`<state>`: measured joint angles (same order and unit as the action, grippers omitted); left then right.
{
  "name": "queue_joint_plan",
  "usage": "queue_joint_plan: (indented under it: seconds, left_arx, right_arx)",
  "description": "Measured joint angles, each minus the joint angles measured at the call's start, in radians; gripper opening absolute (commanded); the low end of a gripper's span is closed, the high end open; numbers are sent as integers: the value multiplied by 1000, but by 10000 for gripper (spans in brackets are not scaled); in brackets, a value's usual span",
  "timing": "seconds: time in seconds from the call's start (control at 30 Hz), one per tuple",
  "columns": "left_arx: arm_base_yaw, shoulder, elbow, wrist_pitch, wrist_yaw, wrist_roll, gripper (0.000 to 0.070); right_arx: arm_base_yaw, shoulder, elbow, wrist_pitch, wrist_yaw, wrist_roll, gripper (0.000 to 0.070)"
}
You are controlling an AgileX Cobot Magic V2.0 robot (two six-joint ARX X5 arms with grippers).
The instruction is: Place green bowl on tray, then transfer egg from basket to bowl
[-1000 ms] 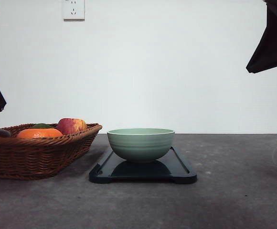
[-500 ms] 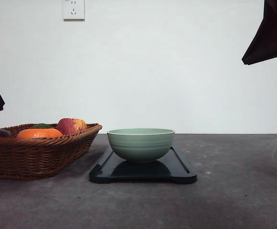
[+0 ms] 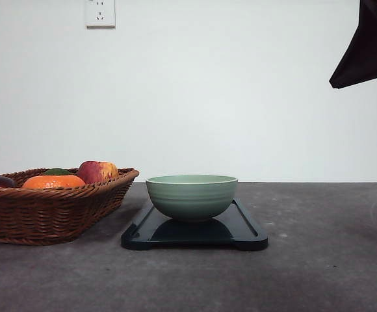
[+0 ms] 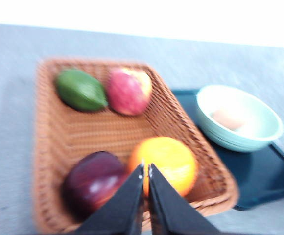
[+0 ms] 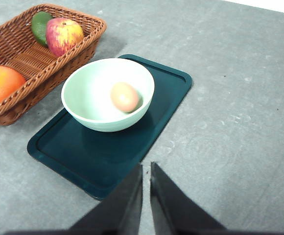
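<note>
Since the earlier front views, the dark left arm has gone from the left edge of the frame, while the right arm (image 3: 370, 49) stays as a dark wedge in the upper right corner, cut off by the frame. Bowl, tray and basket have not shifted.

At the centre of the front view, the green bowl (image 3: 191, 196) is round, pale sage green, with faint horizontal ridges and a lighter rim. It sits on the tray (image 3: 244, 231), which is flat, glossy black, rectangular with rounded corners and small feet, on a grey table (image 3: 318, 273). In the right wrist view, a tan egg (image 5: 125, 97) lies inside the bowl, right of its centre. The brown wicker basket (image 3: 45, 214) is at lower left of the front view, just beside the tray, and cut off by the left edge.

In the right wrist view, the right gripper (image 5: 146, 169) hangs to the right of the tray, its two dark fingers nearly touching and holding nothing. In the left wrist view, the left gripper (image 4: 146, 171) hovers on the near side of the basket, fingers pressed together and empty, in front of an orange (image 4: 165, 164) and a dark purple fruit (image 4: 93, 181). A red apple (image 4: 128, 90) and a green fruit (image 4: 81, 89) lie at the far end. That view is blurred and overexposed, so the purple and green fruits are hard to name.
</note>
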<state>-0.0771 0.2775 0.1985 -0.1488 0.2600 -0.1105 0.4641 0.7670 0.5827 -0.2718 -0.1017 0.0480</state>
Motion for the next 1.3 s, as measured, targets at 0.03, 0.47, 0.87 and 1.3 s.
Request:
queue_joint_plan:
  seconds: [0.03, 0.47, 0.87, 1.3]
  left_arx:
    - [14, -35, -23, -3, 0, 2, 0]
    - [86, -274, -166, -6, -37, 18, 0]
    - [94, -273, -166, 5, -67, 67, 0]
    - [94, -273, -166, 4, -68, 69, 0]
  right_arx:
    - [0, 0, 0, 0, 0, 0, 19]
    - [0, -1, 0, 0, 0, 0, 19]
    - [0, -2, 0, 8, -1, 0, 19]
    - [0, -2, 0, 8, -1, 0, 19]
